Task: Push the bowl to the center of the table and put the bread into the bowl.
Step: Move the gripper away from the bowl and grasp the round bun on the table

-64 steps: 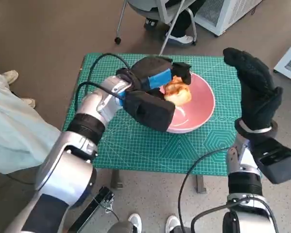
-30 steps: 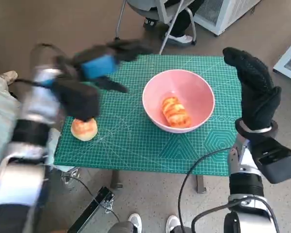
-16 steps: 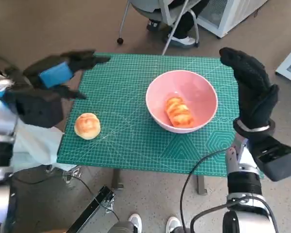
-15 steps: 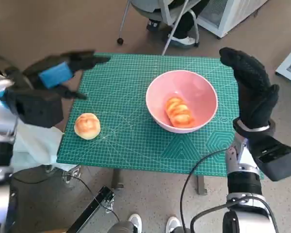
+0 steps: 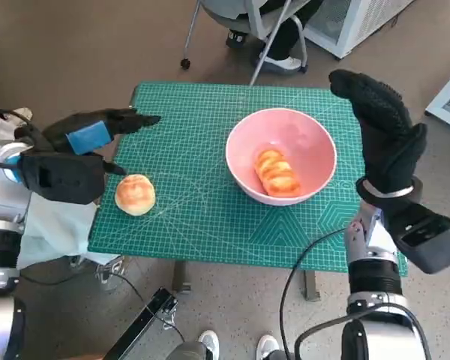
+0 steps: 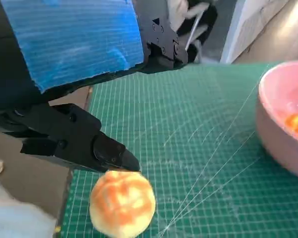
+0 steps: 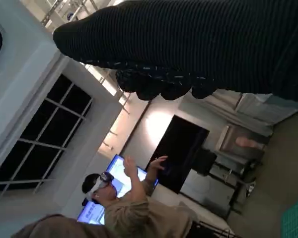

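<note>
Green cutting mat (image 5: 210,217) is covering the small table and giving everything a flat bed to slide on, with brown floor lying around it and a chair (image 5: 247,15) standing beyond the far edge. Toward the right of the mat the pink bowl (image 5: 315,139) is sitting upright, roughly central front to back though a little right of the middle, and nothing is pushing it now. A piece of bread (image 5: 276,172) is lying inside that bowl, resting against its near wall. At the right edge of the table the right hand (image 5: 382,135) is standing raised, fingers close together and holding nothing, apparently keeping out of the way. On the left, the left hand (image 5: 82,150) is hovering over the mat's left edge with its fingers apart and nothing in them; the left wrist view is showing one black fingertip (image 6: 114,153) just above a second bun. That bun (image 5: 135,194) is lying on the mat near the left near corner, well apart from the bowl, and the hand seems to be positioning itself to take it.
</note>
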You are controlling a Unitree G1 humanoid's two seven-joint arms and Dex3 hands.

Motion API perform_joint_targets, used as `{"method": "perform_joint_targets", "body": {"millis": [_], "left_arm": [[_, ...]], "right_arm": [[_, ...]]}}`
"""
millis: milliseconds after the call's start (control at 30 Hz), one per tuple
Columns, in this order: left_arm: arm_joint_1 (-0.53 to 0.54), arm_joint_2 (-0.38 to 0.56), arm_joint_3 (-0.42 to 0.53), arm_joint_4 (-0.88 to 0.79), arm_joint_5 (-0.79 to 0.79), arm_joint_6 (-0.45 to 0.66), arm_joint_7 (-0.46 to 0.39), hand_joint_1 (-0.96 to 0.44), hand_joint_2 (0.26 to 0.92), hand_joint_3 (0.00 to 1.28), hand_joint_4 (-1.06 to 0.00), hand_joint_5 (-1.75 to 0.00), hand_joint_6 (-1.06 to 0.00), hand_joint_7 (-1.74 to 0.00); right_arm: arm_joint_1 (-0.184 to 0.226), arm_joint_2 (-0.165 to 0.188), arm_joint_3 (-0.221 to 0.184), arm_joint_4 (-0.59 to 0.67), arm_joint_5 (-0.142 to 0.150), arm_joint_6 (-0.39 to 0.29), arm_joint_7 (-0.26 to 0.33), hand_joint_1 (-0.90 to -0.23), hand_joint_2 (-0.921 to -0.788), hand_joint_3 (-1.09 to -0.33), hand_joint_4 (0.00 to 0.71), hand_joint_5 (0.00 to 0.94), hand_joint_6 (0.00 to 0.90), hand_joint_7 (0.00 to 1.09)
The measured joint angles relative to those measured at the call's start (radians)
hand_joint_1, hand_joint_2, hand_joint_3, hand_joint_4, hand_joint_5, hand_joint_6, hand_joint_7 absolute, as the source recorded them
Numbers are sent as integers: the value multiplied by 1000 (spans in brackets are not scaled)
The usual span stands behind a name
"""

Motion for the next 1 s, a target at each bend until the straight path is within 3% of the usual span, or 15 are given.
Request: {"method": "perform_joint_targets", "body": {"millis": [1000], "left_arm": [[-74,-143,-258,277,269,217,-7,-144,790,5,-137,-4,-334,-9]], "right_arm": [[1,-8,-14,-14,-6,1,11,-600,-921,-753,334,1,17,769]]}}
